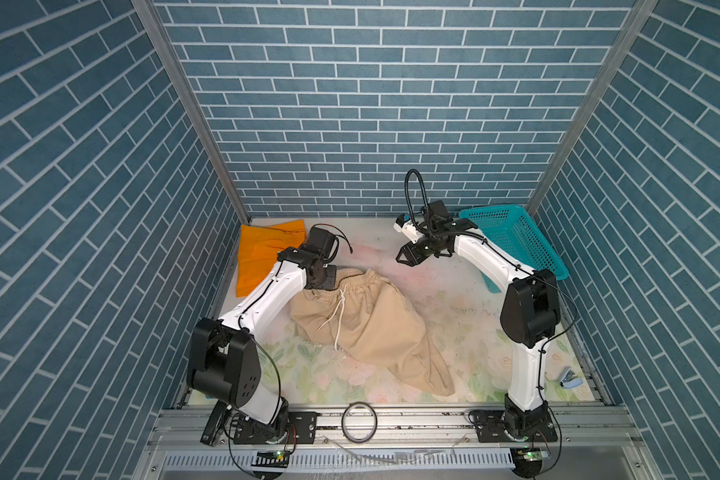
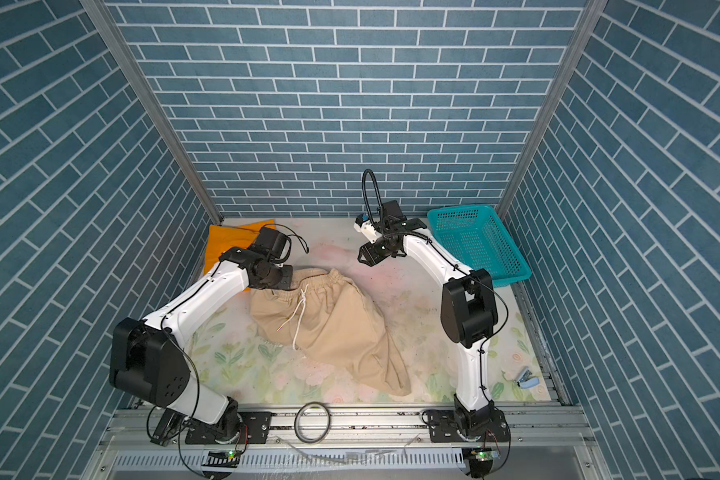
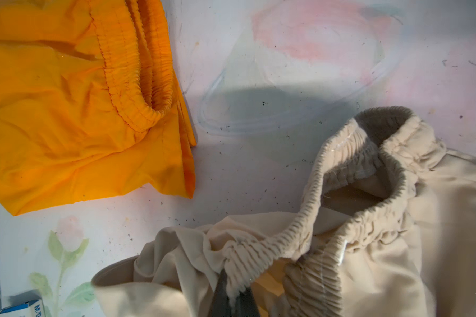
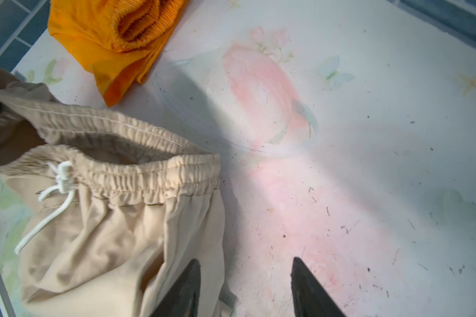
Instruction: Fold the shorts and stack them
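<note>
beige shorts [image 1: 371, 324] sprawl crumpled and unfolded mid-table, well apart from the teal basket [image 1: 528, 249], with the orange shorts [image 1: 262, 253] lying farther from that basket, beyond them. left gripper [image 3: 232, 291] is clenched on the waistband [image 1: 356, 282] at its end away from the basket, while the right gripper [image 4: 245, 288] hangs between basket and waistband, jaws spread, nothing in them. looks like the spreading-out step before the first fold, and the next move likely calls for the right gripper to pinch the waistband's basket-side end and pull against the left to stretch the cloth flat.
</note>
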`<state>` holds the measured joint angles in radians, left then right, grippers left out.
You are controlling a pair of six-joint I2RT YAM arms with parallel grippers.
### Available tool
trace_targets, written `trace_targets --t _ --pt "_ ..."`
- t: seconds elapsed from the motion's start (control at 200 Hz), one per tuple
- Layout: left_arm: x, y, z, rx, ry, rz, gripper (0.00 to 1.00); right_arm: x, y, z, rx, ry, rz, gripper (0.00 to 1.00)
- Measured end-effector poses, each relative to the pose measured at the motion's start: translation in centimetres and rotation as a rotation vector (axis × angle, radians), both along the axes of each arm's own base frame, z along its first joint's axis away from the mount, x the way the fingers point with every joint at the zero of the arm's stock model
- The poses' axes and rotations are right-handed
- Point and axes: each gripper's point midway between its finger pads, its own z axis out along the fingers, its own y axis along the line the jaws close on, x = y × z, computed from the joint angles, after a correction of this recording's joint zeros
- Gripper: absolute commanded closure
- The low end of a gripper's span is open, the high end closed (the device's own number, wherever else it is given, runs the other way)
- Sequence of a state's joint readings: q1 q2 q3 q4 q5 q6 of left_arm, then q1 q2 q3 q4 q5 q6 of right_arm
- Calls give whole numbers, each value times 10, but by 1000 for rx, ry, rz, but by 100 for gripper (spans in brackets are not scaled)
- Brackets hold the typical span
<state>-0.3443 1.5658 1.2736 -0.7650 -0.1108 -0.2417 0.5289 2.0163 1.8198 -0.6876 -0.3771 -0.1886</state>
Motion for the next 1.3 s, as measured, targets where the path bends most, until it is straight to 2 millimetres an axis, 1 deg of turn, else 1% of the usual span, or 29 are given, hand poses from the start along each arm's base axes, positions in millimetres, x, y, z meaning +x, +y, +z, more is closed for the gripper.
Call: trace_targets --t 0.095,0.175,0.255,0.32,0.42,0.47,0.52,0.605,0.725,0.74,0.86,0.92,0.985,1.04,1.09,1.135,1.175,1.205,1.3 --pt "-1 1 -10 1 13 11 100 -14 24 8 -2 -34 85 41" --pt "-4 3 -19 5 29 19 100 -15 48 9 -8 -52 148 40" --pt "-8 9 -25 9 48 33 100 -7 72 2 -12 -64 191 39" --pt "-9 14 -29 11 57 48 100 1 83 -13 -30 -57 208 39" --pt "-9 18 -28 10 56 63 100 6 86 -42 -78 -9 206 39" --pt "-8 20 -28 9 54 68 100 3 86 -56 -105 17 209 39" --pt "-8 21 -27 8 53 71 100 0 81 -68 -138 45 211 39" --pt "-8 22 -26 7 49 73 100 -7 78 -76 -165 72 222 39" --pt "-8 24 -26 7 50 77 100 -17 83 -81 -165 88 243 40" --pt "-8 24 -27 7 52 78 99 -19 83 -82 -165 91 246 41" --pt "-11 26 -32 9 63 87 97 -37 85 -103 -168 145 276 41" --pt "-12 27 -33 10 67 88 96 -43 86 -110 -162 171 287 43" --pt "-13 27 -35 10 70 88 94 -46 89 -111 -147 175 295 47" --pt "-13 27 -34 10 68 89 92 -44 93 -109 -130 165 293 55" --pt "-13 27 -34 9 68 89 89 -41 97 -107 -115 149 294 66" --pt "-13 27 -34 8 68 92 84 -39 100 -105 -103 140 291 78" --pt "-13 27 -34 7 68 94 78 -37 103 -105 -90 135 287 93" --pt "-13 27 -34 7 68 95 73 -35 105 -104 -80 126 286 99" --pt "-13 30 -35 11 71 98 51 -33 107 -103 -62 114 277 100"
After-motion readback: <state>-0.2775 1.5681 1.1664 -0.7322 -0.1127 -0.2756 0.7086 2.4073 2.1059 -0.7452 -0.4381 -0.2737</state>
